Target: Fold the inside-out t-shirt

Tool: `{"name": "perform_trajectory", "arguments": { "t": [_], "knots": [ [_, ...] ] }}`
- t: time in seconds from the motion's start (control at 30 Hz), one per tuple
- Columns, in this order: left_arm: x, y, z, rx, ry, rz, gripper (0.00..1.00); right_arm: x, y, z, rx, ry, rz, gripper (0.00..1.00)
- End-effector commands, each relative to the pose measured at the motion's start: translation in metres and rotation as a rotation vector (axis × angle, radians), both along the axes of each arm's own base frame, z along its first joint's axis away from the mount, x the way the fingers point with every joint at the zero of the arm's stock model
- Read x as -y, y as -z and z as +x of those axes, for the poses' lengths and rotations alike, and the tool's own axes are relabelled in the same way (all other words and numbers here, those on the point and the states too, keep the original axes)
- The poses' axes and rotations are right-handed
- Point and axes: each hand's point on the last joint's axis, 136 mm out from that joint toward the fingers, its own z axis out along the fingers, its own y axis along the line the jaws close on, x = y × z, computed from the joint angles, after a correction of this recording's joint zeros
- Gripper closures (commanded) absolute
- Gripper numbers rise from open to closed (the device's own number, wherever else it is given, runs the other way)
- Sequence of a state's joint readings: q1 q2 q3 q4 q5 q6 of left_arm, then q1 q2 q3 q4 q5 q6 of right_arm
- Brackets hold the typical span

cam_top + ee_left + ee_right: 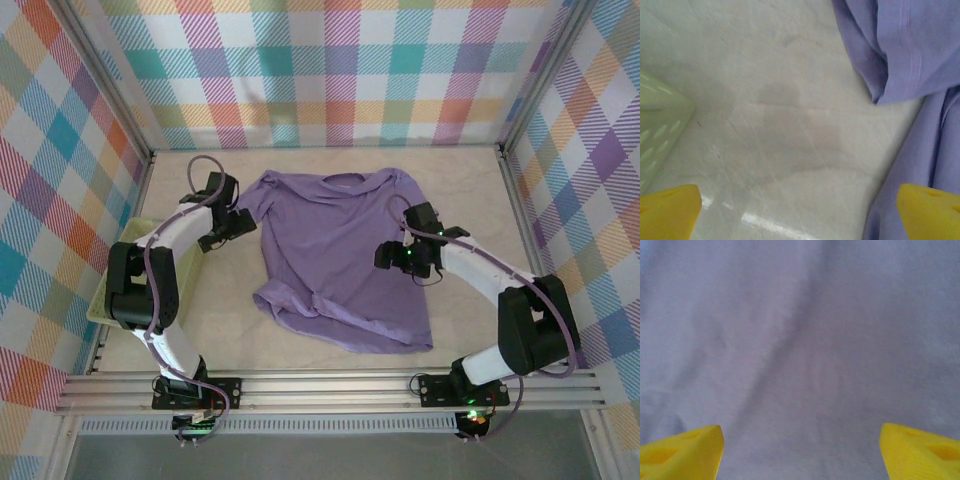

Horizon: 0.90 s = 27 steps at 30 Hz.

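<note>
This is a robotics lab cell. Plaid cloth walls (pixel 340 70) on an aluminium frame (pixel 110 88) enclose a pale tabletop (pixel 470 190), the left arm (pixel 165 237) and right arm (pixel 480 270) bolted to rails (pixel 330 385).

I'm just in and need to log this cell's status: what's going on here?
Two robot arms are working on a lavender t-shirt that lies spread out and wrinkled on the table, not yet folded. The left gripper hovers open over bare table beside the shirt, near a pale green basket. The right gripper is open above the shirt's right side, with fabric beneath it. Neither holds anything.
</note>
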<state>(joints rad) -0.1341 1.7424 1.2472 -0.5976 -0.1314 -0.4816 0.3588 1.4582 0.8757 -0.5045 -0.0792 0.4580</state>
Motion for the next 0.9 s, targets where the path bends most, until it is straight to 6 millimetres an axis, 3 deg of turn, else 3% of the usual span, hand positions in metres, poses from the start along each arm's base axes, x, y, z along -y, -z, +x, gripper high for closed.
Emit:
{"name": "perform_trajectory", "arguments": {
  "t": [0.0, 0.1, 0.23, 0.4, 0.63, 0.87],
  "knots": [
    [-0.015, -0.019, 0.021, 0.063, -0.036, 0.047, 0.00, 0.008, -0.006, -0.002, 0.047, 0.038, -0.008, 0.18],
    [-0.017, -0.021, 0.020, 0.057, -0.050, 0.029, 0.00, 0.011, -0.007, -0.014, 0.041, 0.048, -0.003, 0.18],
    [0.034, -0.032, 0.008, 0.073, 0.085, -0.059, 0.00, 0.002, -0.014, -0.036, 0.043, 0.002, -0.025, 0.19],
    [0.080, -0.045, -0.038, 0.100, 0.209, -0.052, 0.00, -0.024, -0.019, -0.072, 0.050, -0.125, -0.073, 0.23],
    [0.117, -0.036, -0.096, 0.113, 0.367, -0.050, 0.00, -0.066, 0.006, -0.112, -0.005, -0.295, -0.080, 0.25],
    [0.128, -0.028, -0.120, 0.149, 0.419, -0.098, 0.00, -0.079, 0.040, -0.118, -0.047, -0.345, -0.173, 0.31]
  ]
}}
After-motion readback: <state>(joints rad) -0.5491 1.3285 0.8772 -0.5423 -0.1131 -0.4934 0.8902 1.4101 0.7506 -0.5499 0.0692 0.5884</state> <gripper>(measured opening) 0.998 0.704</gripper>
